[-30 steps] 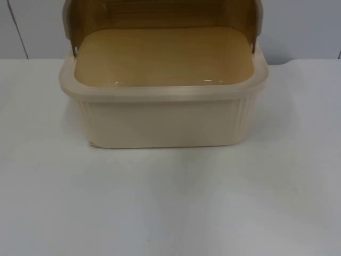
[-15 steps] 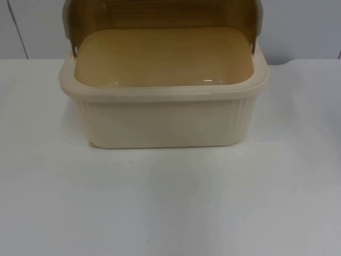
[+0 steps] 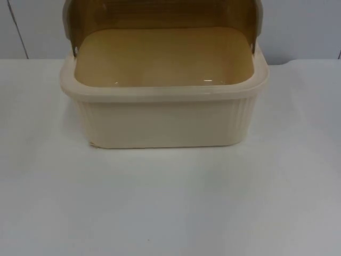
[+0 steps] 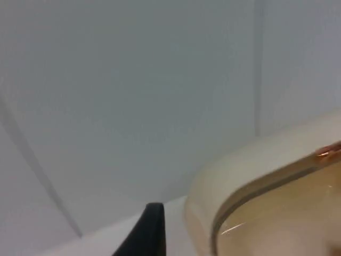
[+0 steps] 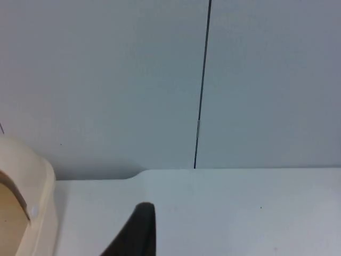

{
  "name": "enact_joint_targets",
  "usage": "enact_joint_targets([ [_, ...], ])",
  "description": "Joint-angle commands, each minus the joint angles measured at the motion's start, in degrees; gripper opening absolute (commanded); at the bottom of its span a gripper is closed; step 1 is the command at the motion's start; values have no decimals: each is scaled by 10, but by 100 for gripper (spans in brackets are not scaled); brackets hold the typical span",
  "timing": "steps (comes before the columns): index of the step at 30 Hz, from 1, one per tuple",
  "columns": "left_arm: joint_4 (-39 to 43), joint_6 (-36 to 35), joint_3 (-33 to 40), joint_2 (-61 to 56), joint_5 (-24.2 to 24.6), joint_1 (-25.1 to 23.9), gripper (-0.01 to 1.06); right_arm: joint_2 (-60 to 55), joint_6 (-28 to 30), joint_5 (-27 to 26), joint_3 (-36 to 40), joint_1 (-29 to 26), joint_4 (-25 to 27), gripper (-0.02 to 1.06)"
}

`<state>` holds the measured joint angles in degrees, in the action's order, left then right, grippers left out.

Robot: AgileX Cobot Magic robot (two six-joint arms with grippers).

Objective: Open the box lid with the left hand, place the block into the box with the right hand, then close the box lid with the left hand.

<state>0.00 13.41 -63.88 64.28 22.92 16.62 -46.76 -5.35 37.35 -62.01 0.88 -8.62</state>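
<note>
White table (image 3: 170, 202) bears cream ribbed box (image 3: 165, 120), lid (image 3: 160, 13) raised, amber inside.

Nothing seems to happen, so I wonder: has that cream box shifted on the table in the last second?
No. The box sits where it was, its lid open against the grey wall.

One cream box (image 3: 162, 117) with one opaque lid, brown inside, raised at 12 o'clock — on one white table (image 3: 170, 202).

Cream ribbed box (image 3: 162, 120) at the table's far middle, opaque lid with amber inside swung up and back, interior bare
</note>
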Motion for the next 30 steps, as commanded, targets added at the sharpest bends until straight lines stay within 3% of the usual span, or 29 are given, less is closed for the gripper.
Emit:
enact_joint_targets([
  [1,0,61,-29,36,18,24,105,1,5,-5,4,-2,0,104],
  [3,27,127,-70,89,25,52,105,1,5,-5,4,-2,0,104],
  [6,94,170,-104,143,25,74,105,1,5,-5,4,-2,2,104],
  [8,217,237,-151,214,20,100,105,1,5,-4,4,-2,4,104],
  [11,348,255,-192,283,-28,111,104,1,5,-3,4,-2,15,104],
  [18,378,254,-249,369,-106,111,97,1,5,7,4,-2,26,104],
  [21,355,254,-271,403,-119,108,79,1,5,9,4,-2,26,104],
  [23,343,250,-274,414,-128,108,58,1,5,9,4,-2,26,104],
  [24,343,250,-274,414,-128,108,58,1,5,9,4,-2,26,104],
  [25,334,247,-272,417,-132,107,41,1,5,8,4,-2,25,104],
  [27,321,246,-272,416,-135,107,19,1,5,8,4,-2,23,104],
  [28,321,240,-272,416,-135,107,11,1,5,7,4,-2,23,104],
  [29,321,240,-272,416,-135,107,11,1,5,7,4,-2,23,104],
  [30,320,236,-272,416,-137,107,1,1,5,7,4,-2,23,104],
])
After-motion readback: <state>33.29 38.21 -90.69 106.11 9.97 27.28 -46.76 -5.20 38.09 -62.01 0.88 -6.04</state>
